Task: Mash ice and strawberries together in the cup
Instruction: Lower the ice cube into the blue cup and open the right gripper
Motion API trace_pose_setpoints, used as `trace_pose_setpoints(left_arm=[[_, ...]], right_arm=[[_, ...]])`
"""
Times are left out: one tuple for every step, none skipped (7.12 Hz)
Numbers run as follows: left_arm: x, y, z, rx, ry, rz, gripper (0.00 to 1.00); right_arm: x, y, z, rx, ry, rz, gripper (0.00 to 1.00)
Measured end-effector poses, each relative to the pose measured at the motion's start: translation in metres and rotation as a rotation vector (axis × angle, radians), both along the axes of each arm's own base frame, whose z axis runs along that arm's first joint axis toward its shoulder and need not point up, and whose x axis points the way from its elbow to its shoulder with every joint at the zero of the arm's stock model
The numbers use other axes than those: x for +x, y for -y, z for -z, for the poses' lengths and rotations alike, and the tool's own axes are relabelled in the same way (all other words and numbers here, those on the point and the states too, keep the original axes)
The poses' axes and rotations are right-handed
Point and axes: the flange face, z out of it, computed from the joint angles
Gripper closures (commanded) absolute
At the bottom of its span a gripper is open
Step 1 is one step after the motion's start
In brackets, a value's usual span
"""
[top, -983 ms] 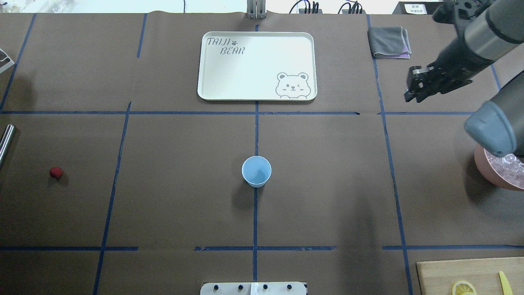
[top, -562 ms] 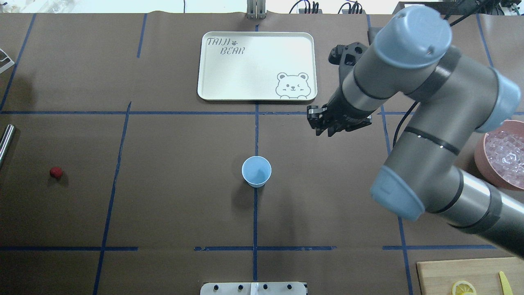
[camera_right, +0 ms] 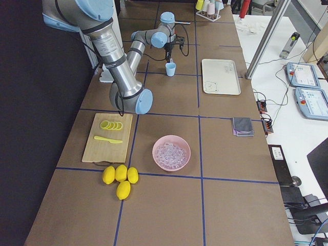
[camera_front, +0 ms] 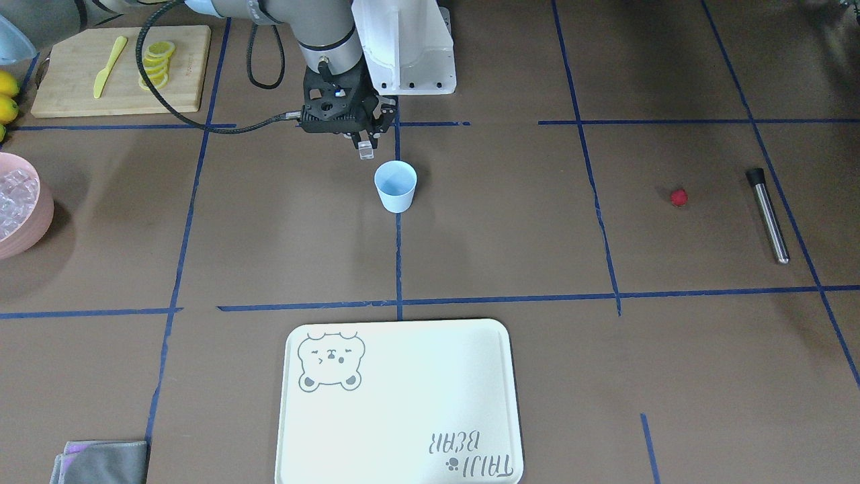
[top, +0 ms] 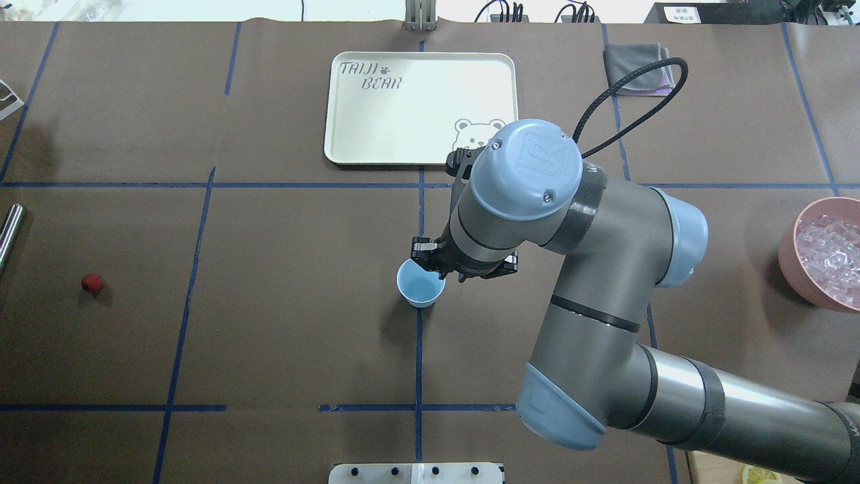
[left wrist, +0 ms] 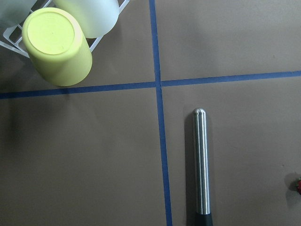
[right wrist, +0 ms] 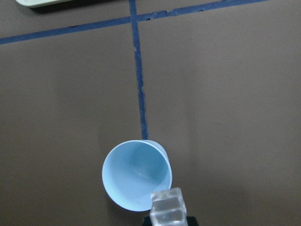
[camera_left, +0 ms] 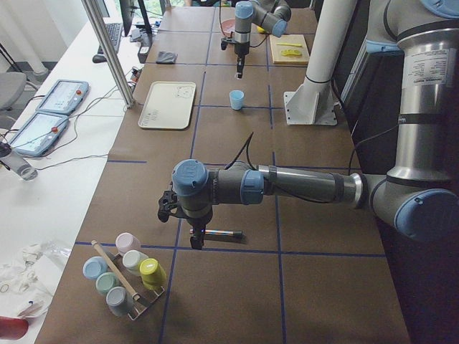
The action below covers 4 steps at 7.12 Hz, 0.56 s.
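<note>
Now | right fingers (camera_front: 360, 141) pinching ice cube (right wrist: 168, 205) just above cup (right wrist: 136, 175) rim | left fingers (camera_left: 194, 240): cannot tell

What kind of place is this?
Likely a robotics lab bench staged for drink-making: the right gripper holds an ice cube, blue tape grids the table, control tablets sit alongside.

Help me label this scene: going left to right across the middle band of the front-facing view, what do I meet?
Pink bowl holding ice → ice cube held in the right gripper → cup → strawberry → metal rod.
</note>
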Motion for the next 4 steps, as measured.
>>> trace_pose_setpoints(left_arm=[[0.000, 0.000, -0.001, -0.002, 0.000, 0.000, 0.00], [0.000, 0.000, -0.002, -0.004, 0.000, -0.001, 0.00], [0.000, 0.000, -0.003, -0.005, 0.000, -0.002, 0.00], [0.000, 0.000, -0.003, -0.005, 0.000, -0.002, 0.00]], right_arm=[[-0.012, 0.002, 0.010, -0.012, 0.002, -0.005, 0.98], [-0.023, 0.006, 0.017, -0.019, -0.002, -0.008, 0.98], [-0.033, 0.011, 0.020, -0.025, -0.013, -0.009, 0.98], [-0.041, 0.014, 0.020, -0.031, -0.024, -0.009, 0.98]])
